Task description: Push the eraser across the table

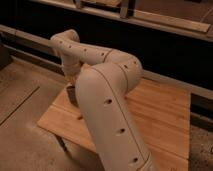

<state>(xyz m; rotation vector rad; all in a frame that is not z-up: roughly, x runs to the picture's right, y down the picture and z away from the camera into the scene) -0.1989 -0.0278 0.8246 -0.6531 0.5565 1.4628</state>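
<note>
The light wood-plank table (165, 110) fills the middle of the camera view. My cream arm (107, 115) rises from the bottom, bends at the elbow and reaches left, then down to the table's far left part. My gripper (73, 81) hangs there, well above the top and mostly hidden behind my forearm. A small dark upright object (71, 95) stands right beneath it, partly covered by the arm. The eraser is hidden behind my arm.
A dark wall with a pale ledge (165, 20) runs behind the table. Bare grey floor (22, 125) lies to the left. One dark table leg (61, 143) shows under the near left corner.
</note>
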